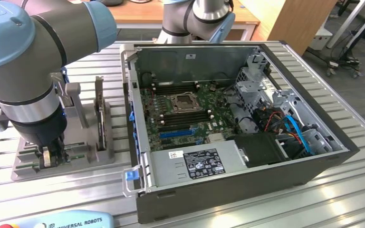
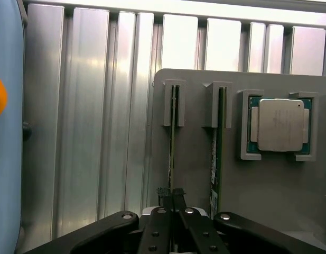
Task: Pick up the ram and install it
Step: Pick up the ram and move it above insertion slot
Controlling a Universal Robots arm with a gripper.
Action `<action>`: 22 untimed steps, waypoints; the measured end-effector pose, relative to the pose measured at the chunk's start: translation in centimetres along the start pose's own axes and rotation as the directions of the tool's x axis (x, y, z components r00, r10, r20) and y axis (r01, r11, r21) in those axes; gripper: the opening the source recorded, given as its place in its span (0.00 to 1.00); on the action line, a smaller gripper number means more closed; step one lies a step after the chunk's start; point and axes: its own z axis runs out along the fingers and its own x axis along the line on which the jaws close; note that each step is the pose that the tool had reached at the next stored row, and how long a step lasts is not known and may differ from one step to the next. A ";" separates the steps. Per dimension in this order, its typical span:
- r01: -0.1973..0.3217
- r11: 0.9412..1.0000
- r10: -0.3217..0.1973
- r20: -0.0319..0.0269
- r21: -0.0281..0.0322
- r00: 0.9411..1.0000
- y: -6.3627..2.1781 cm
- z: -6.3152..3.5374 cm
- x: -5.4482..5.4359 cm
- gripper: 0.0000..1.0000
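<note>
In the exterior view you have little room: the grey holder (image 1: 84, 142) sits at 9 o'clock of the open computer case (image 1: 309, 175), just beside its wall, with only a narrow strip of slatted table (image 1: 347, 190) between them. More bare table lies toward 6 o'clock, as far as the teach pendant (image 1: 62, 221), which the frame edge cuts off. The case stands open on top, so the motherboard (image 1: 176, 111) is reachable from above, walled in on every side. From this view the arm (image 1: 36, 61) covers part of the holder, its upper joints are cut off at 10 o'clock, and you can make out only parts of the sticks in the holder. The wrist view helps you more: the ram (image 2: 172, 148) stands on edge in its slot of the holder, and its near end disappears between the fingers. A second stick (image 2: 220, 143) stands in the neighbouring slot, between the ram and the CPU chip (image 2: 280, 124) in its pocket. The arm's last segment points straight down over the holder's end at 8 o'clock of the exterior view. The gripper (image 2: 173, 197) is pinched almost fully together on the ram's thin edge.
</note>
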 end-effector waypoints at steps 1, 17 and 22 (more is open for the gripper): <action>0.000 1.000 0.000 0.000 0.000 1.000 0.00 0.00 0.0 0.12; -0.016 1.000 0.016 0.001 0.000 1.000 0.00 -0.03 0.0 0.12; -0.021 1.000 0.021 0.001 0.000 1.000 0.00 -0.03 0.0 0.12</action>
